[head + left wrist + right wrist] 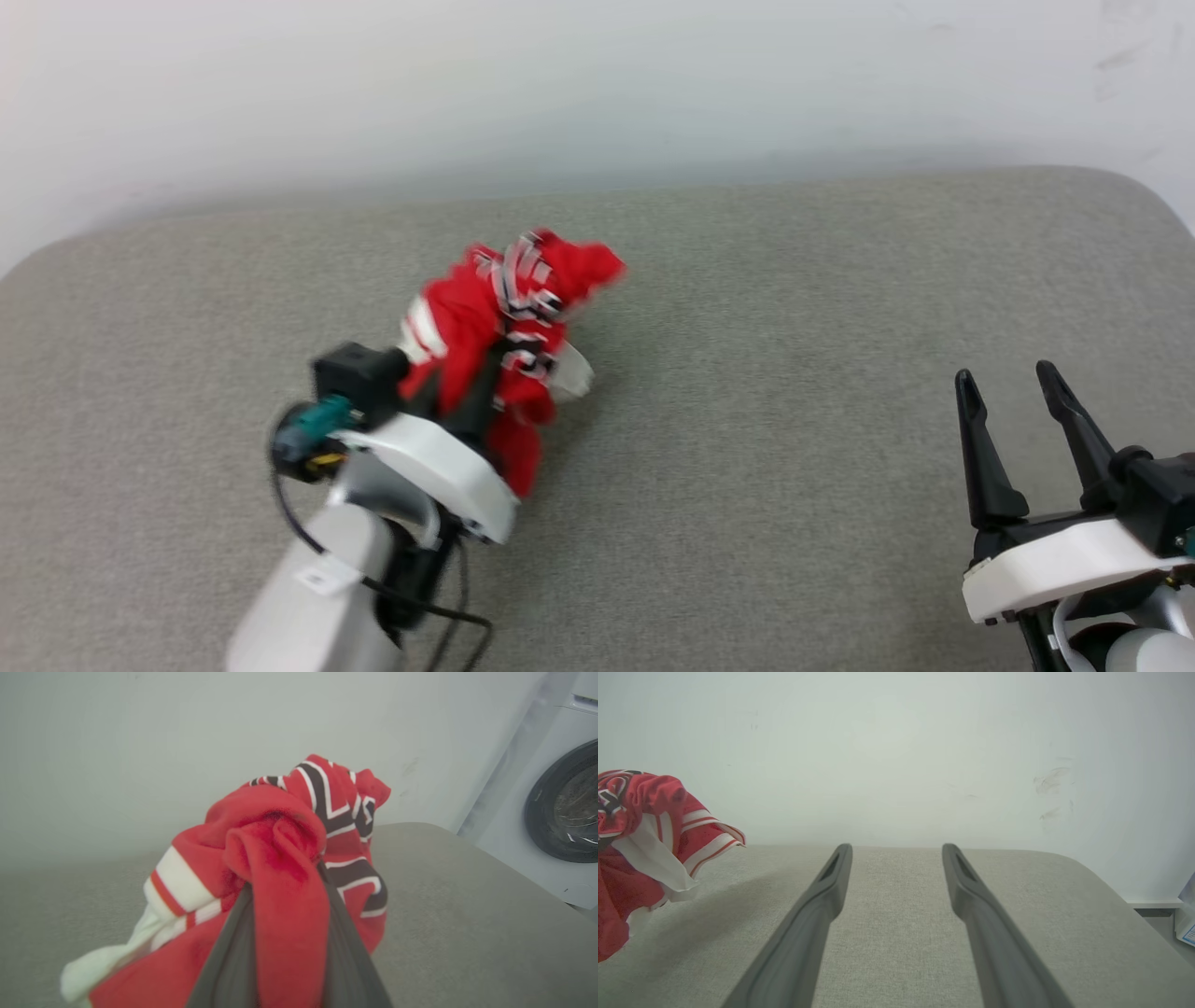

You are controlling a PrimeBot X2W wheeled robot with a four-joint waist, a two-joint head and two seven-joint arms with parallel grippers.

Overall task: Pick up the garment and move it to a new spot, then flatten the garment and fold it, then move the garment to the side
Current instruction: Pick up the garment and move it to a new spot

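Observation:
The garment (504, 336) is a crumpled red jersey with white, red-striped sleeves and black-and-white lettering. It hangs bunched in my left gripper (467, 392), lifted above the grey surface (747, 448) left of centre. In the left wrist view the red cloth (280, 858) is pinched between the two dark fingers (229, 961), whose tips are buried in it. My right gripper (1008, 392) stands open at the lower right, well away from the garment, nothing between its fingers (817, 910). The right wrist view catches the garment (640, 835) hanging at its left edge.
The grey padded surface has rounded corners and ends at a pale wall (597, 84) behind. A white washing machine with a dark round door (565, 802) stands beyond the surface's right end. Open room lies between the two grippers.

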